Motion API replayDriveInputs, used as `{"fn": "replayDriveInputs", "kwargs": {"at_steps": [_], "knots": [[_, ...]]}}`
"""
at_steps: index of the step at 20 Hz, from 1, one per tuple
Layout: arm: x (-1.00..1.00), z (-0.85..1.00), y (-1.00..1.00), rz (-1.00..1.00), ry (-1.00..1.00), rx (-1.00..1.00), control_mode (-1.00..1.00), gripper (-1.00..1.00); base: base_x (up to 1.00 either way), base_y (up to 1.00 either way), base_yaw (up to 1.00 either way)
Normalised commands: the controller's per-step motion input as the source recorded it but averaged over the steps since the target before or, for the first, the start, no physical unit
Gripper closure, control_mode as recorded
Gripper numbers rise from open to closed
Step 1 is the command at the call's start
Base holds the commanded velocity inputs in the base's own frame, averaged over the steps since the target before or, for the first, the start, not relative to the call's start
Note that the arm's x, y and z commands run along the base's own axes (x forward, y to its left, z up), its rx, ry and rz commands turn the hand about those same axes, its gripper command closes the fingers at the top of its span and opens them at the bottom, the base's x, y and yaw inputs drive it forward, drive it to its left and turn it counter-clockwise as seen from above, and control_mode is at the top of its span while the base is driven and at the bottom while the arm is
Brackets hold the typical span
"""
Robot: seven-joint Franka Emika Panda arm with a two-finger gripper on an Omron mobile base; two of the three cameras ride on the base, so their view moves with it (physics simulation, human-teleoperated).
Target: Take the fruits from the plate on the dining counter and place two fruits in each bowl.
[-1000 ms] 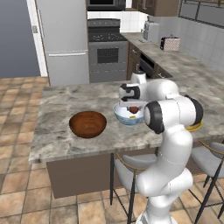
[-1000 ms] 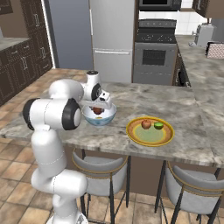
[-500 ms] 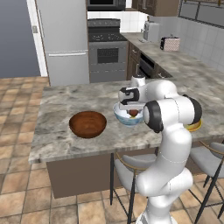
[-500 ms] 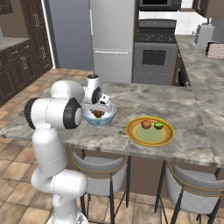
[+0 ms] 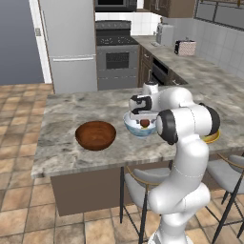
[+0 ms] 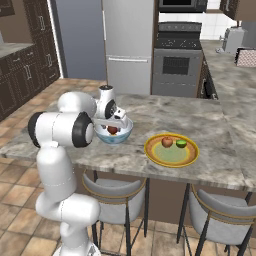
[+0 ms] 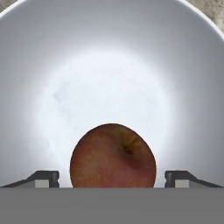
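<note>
My gripper (image 5: pixel 140 114) (image 6: pixel 113 122) hangs open just over the white bowl (image 5: pixel 129 124) (image 6: pixel 124 135) on the dining counter (image 5: pixel 66 152) (image 6: pixel 205 120). A dark red fruit (image 5: pixel 145 123) (image 6: pixel 113 130) (image 7: pixel 113 155) lies inside this bowl. In the hand view it sits between my spread fingertips (image 7: pixel 46 177), with a gap on each side. The brown wooden bowl (image 5: pixel 95 135) stands to the left of the white one. The yellow plate (image 6: pixel 170 156) (image 5: pixel 213 138) carries a reddish-peach fruit (image 6: pixel 167 142) and a green fruit (image 6: pixel 181 143).
Stools (image 6: pixel 112 192) (image 6: pixel 220 215) stand under the counter's near edge. Beyond the counter are a fridge (image 5: pixel 69 43) and a stove (image 5: pixel 116 57). A toaster (image 5: pixel 185 47) sits on the far worktop.
The jaws have opened and let go of the dark red fruit, which now rests in the white bowl. The arm has barely moved.
</note>
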Motion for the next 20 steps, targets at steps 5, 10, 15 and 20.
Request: {"fn": "replayDriveInputs", "kwargs": {"at_steps": [5,10,15,20], "knots": [[0.00,0.33,-0.03,0.00,0.00,0.00,-1.00,-1.00,0.00,0.00,0.00],[-0.03,0.47,-0.25,-0.01,0.00,0.00,-1.00,-1.00,0.00,0.00,0.00],[-0.27,0.39,-0.47,-0.09,0.00,0.00,-1.00,-1.00,0.00,0.00,0.00],[-0.34,0.18,-0.63,-0.12,0.00,0.00,-1.00,-1.00,0.00,0.00,0.00]]}}
